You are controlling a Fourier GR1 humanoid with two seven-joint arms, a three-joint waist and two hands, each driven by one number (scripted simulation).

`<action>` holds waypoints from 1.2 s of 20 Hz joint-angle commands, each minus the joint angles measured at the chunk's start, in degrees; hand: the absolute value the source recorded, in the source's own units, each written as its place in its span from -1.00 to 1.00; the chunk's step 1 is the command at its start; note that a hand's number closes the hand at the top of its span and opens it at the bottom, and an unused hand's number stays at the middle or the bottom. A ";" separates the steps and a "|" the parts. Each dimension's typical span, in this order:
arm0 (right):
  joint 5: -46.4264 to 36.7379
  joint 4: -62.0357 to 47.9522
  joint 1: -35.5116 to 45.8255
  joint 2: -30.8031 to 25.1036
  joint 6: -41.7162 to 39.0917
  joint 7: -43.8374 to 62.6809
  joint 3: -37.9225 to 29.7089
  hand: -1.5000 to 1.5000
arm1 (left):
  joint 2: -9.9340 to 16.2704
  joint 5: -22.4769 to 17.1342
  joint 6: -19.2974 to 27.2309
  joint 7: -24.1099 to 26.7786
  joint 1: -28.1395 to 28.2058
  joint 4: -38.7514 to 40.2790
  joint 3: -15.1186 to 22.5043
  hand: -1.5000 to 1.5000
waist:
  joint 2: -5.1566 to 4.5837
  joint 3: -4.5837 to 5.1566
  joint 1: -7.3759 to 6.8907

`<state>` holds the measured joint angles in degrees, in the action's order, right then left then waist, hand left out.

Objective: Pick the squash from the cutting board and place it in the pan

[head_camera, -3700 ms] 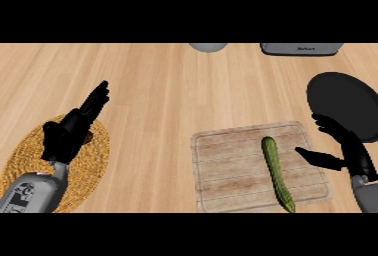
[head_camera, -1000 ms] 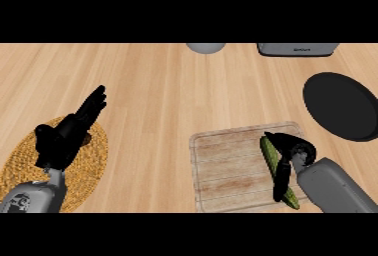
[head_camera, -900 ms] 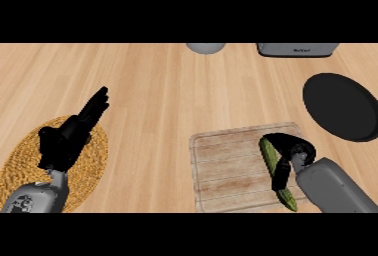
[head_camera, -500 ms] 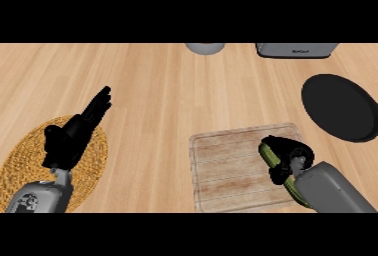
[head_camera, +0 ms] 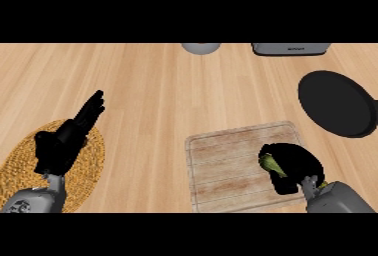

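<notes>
The green squash shows only as a short stretch at the right side of the wooden cutting board; the rest is hidden inside my right hand, whose fingers are curled round it over the board. The black pan lies on the counter up and to the right of the board, apart from the hand. My left hand rests open at the left, fingers straight and pointing away, above a woven mat.
A round woven mat lies at the lower left under the left hand. A grey round object and a grey appliance stand at the counter's far edge. Bare wooden counter stretches between board and back.
My right hand has closed round the squash; less of the squash shows now than a second ago. The left hand has barely moved.
</notes>
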<state>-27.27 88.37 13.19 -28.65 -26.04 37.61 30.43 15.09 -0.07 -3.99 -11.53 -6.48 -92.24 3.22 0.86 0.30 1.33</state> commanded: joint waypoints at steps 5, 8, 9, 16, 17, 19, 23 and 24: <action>-11.55 22.08 -15.80 -10.86 20.41 -18.83 1.66 1.00 | 0.23 0.24 0.60 0.44 3.37 -0.40 -0.94 0.00 | 0.30 -0.41 2.59; -14.15 29.14 -16.79 -13.21 26.46 -20.09 -3.22 1.00 | -0.55 0.91 0.93 1.00 2.50 0.63 -0.33 0.00 | 0.11 -0.32 2.53; -15.64 30.90 -18.06 -12.95 30.05 -20.79 -4.37 1.00 | 0.66 -0.25 0.64 -0.52 1.01 -0.58 -2.09 0.00 | 0.36 -0.39 3.07; -11.76 42.05 -33.56 -15.52 40.60 -27.30 -15.70 1.00 | -1.64 1.76 1.08 0.94 1.07 0.56 0.18 0.00 | -0.52 -0.32 0.64; -9.86 39.75 -36.22 -15.72 43.01 -31.32 -18.38 1.00 | -1.01 0.90 0.23 0.52 -2.00 1.80 -0.99 0.00 | -0.61 -0.35 0.68; -5.29 38.06 -39.69 -14.14 45.37 -34.82 -21.88 1.00 | -1.15 1.29 0.42 -0.97 -1.05 0.26 -0.55 0.00 | -0.57 -0.39 0.47; 1.35 28.18 -30.64 -10.66 42.95 -35.69 -27.16 1.00 | -2.13 1.36 -0.60 -0.72 -2.42 1.60 0.00 0.00 | -0.92 -0.33 -1.23; 5.74 25.21 -29.99 -8.76 43.58 -37.48 -26.70 1.00 | -2.49 1.92 0.09 -1.55 -2.71 0.20 0.69 0.00 | -0.97 -0.39 -1.47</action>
<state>-29.86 120.41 -20.39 -40.20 17.28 3.09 7.78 13.08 1.69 -3.48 -12.30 -8.19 -91.65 3.30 0.15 -0.05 1.01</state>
